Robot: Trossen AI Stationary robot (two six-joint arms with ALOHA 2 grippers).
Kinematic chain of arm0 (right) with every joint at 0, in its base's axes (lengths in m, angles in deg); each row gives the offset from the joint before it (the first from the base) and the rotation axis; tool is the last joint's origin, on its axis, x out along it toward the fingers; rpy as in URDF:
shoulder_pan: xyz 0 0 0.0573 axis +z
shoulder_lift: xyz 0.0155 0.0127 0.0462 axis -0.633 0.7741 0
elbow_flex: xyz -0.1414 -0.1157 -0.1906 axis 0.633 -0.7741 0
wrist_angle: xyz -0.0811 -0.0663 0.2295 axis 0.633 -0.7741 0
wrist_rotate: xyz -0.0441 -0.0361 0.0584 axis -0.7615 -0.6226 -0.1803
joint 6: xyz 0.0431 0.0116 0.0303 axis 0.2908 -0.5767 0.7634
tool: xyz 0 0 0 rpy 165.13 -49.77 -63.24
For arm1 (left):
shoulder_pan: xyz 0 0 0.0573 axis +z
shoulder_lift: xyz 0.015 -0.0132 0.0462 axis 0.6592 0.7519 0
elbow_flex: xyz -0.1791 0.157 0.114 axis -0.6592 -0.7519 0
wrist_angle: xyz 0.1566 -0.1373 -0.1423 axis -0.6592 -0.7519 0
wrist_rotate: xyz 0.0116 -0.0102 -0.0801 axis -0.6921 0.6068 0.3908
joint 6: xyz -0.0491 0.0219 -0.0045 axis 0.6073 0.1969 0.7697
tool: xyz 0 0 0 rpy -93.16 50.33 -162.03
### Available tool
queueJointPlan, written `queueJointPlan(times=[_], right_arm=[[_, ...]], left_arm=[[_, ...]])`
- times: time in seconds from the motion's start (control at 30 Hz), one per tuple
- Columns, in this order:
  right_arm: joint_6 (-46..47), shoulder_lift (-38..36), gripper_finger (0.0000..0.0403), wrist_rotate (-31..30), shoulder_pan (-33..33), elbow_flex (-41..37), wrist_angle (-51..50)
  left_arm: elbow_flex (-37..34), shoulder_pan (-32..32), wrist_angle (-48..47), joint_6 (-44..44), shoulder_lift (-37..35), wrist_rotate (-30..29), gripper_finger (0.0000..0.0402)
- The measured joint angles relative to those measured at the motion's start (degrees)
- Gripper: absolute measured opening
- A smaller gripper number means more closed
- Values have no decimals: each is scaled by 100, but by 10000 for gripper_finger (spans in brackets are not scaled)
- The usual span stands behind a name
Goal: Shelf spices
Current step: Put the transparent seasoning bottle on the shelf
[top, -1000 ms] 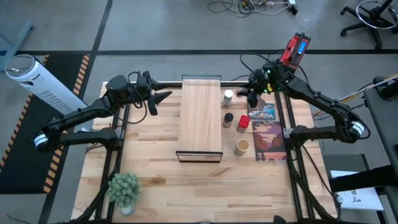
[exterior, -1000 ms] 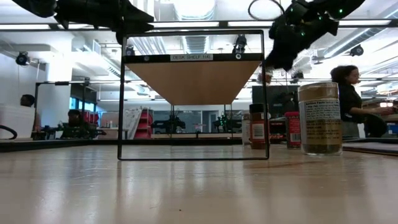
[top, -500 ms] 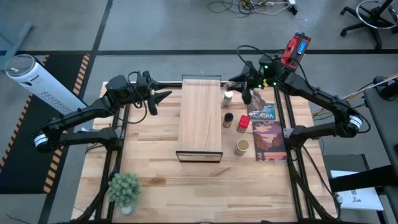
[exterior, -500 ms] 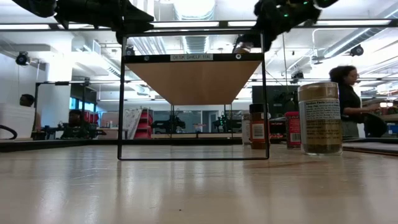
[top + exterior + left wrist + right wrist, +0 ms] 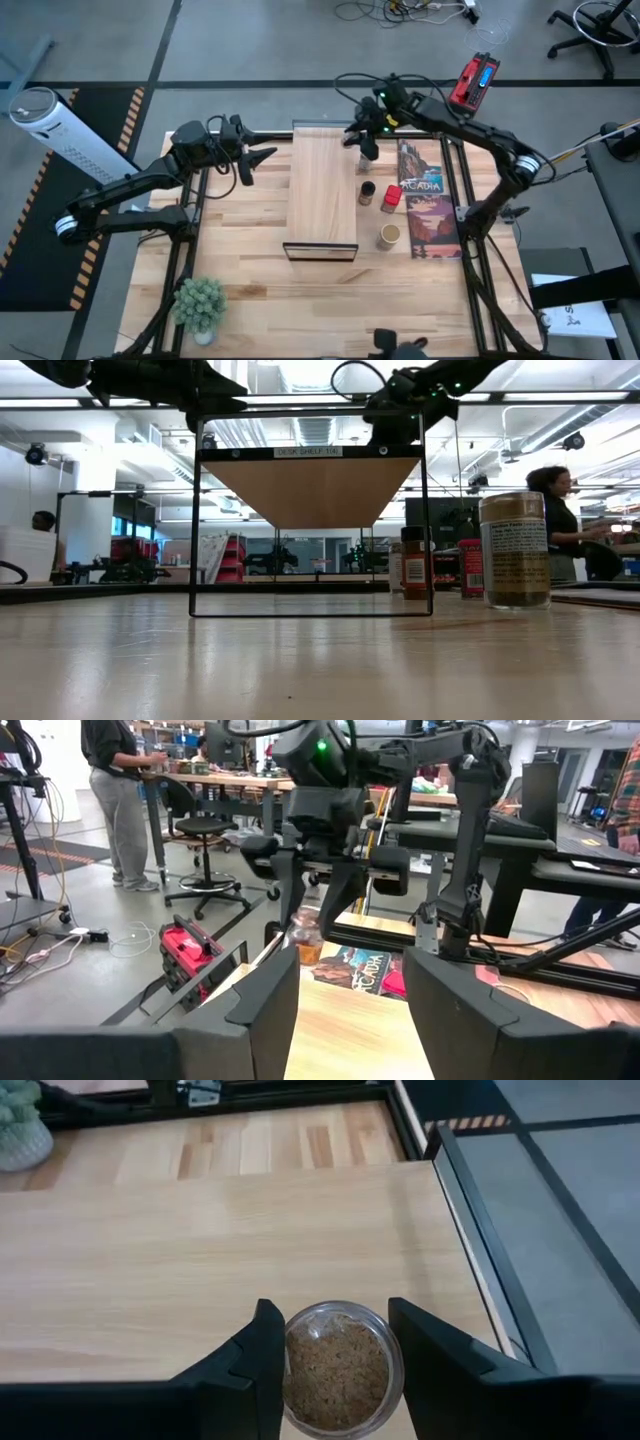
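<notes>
Pale wood of the shelf (image 5: 322,185) is seen from above with the right gripper (image 5: 366,141) stretched across to its far right corner, the arm reaching in from the right side of the table; the white-capped jar is mostly hidden under the gripper here. The left gripper (image 5: 262,157) is held off the shelf's left edge, its fingers parted and empty. The dark jar (image 5: 367,191), red tin (image 5: 389,199) and tan-topped jar (image 5: 389,235) stand on the table just right of the shelf, beside the game box (image 5: 428,212). Compared with a second ago, the right gripper has been carried from over the box leftward to the shelf's corner, and the white-capped jar is still in its spot on the table; the left arm is unchanged. In the low view the right gripper (image 5: 400,408) is seen at the shelf's (image 5: 310,485) top right edge, while the four remaining spices stand on the table. In the left wrist view the right gripper (image 5: 318,900) is seen closed on a jar (image 5: 305,933) above the shelf. In the right wrist view the fingers (image 5: 245,1365) are closed on the jar (image 5: 337,1370), its brown contents visible, over the shelf (image 5: 200,1260) surface.
</notes>
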Motion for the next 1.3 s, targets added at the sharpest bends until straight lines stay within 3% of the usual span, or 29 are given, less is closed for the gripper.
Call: queueJointPlan(times=[0.37, 0.57, 1.3], right_arm=[[-246, 414, 138, -15, -28, 298, -290], [-377, 465, 156, -208, -52, 298, -315], [-470, 461, 164, -165, -55, 298, -341]], left_arm=[[-1, -2, -37, 74, -8, 300, 157], [0, -2, -24, 105, -42, 302, 162], [-1, -2, -24, 105, -57, 301, 163]])
